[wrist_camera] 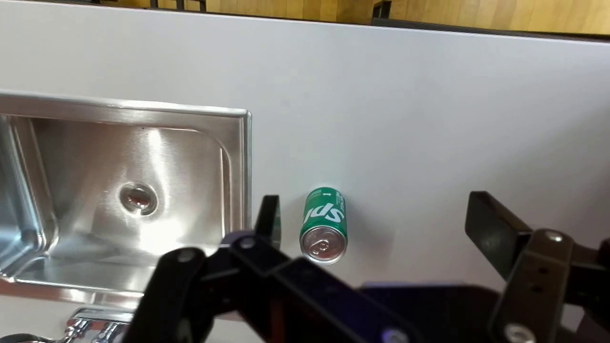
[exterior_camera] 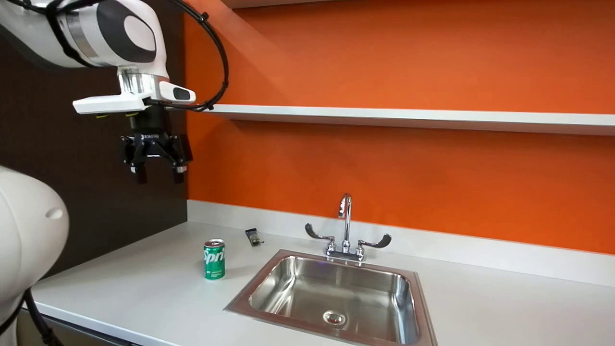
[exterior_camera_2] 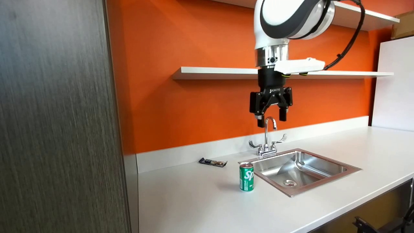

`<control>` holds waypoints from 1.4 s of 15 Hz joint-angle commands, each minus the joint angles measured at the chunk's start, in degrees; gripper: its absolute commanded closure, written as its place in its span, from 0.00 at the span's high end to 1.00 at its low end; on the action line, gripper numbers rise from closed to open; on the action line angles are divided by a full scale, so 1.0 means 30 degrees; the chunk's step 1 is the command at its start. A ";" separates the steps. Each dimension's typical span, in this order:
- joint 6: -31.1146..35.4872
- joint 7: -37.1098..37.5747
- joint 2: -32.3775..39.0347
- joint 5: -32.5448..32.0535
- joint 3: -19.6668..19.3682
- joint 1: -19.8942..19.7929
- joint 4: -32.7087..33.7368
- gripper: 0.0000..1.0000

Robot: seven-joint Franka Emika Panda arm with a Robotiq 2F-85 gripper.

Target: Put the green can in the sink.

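The green can [exterior_camera: 214, 260] stands upright on the white counter beside the sink [exterior_camera: 346, 290]. In an exterior view the can [exterior_camera_2: 246, 177] is near the sink's [exterior_camera_2: 302, 171] side edge. In the wrist view the can [wrist_camera: 325, 224] shows its silvery top, to the right of the sink [wrist_camera: 190, 157]. My gripper [exterior_camera: 160, 177] points down, open and empty, high above the counter. It also shows open in an exterior view [exterior_camera_2: 272, 119]. In the wrist view the can appears between the open fingers [wrist_camera: 374, 212], closer to the left finger, but well below them.
A chrome two-handled faucet [exterior_camera: 346, 230] rises at the sink's back rim. A small dark wrapper [exterior_camera: 253, 237] lies near the backsplash, also seen in an exterior view [exterior_camera_2: 212, 162]. A white shelf [exterior_camera: 413, 120] runs along the orange wall. A dark panel [exterior_camera: 105, 192] closes the counter's end.
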 commanded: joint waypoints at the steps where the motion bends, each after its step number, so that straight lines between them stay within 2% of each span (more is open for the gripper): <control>1: 0.0861 0.0017 0.2598 0.0114 -0.0272 0.0053 0.1421 1.00; 14: 0.6045 -0.0213 0.9438 0.0690 -0.1068 -0.0017 0.3074 1.00; 21: 0.7643 0.0259 1.2003 0.0529 -0.1637 -0.0188 0.3651 1.00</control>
